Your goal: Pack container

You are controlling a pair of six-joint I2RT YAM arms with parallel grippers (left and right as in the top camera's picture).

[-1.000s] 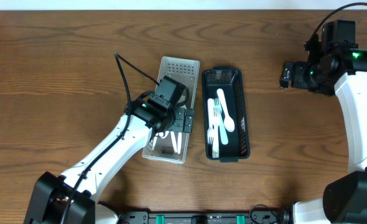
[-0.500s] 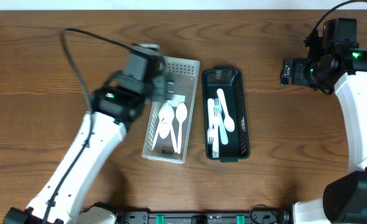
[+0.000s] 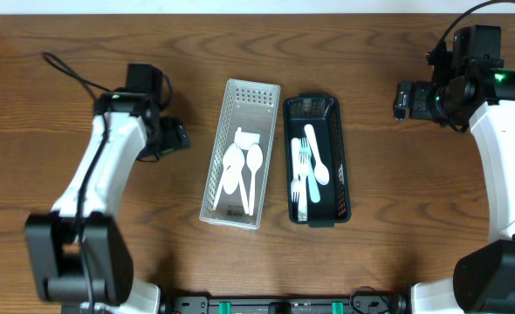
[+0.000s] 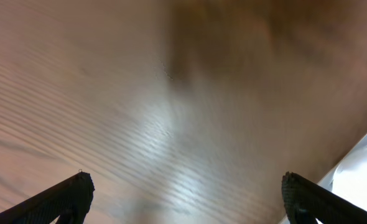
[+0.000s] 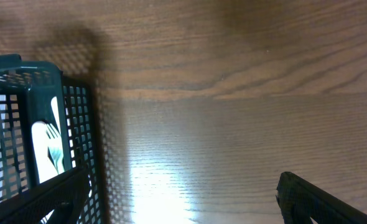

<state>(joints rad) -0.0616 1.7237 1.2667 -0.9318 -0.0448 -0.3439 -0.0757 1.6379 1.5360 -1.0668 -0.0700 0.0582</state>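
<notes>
A white perforated basket (image 3: 262,92) stands mid-table with white plastic spoons (image 3: 243,171) lying in it. To its right stands a dark green basket (image 3: 339,160) holding white forks and a spoon (image 3: 308,171); its corner also shows in the right wrist view (image 5: 78,118). My left gripper (image 3: 175,137) is open and empty over bare wood left of the white basket; its wrist view (image 4: 183,193) shows blurred table and the white basket's edge at the lower right. My right gripper (image 3: 400,101) is open and empty at the far right, apart from the green basket.
The wooden table (image 3: 397,218) runs to a pale far edge at the top. A black cable (image 3: 65,71) loops from the left arm. The two baskets stand side by side, almost touching.
My left arm has swung away from over the white basket to the left and now hangs over bare wood. The spoons lie uncovered in the basket. The right arm has not moved.
</notes>
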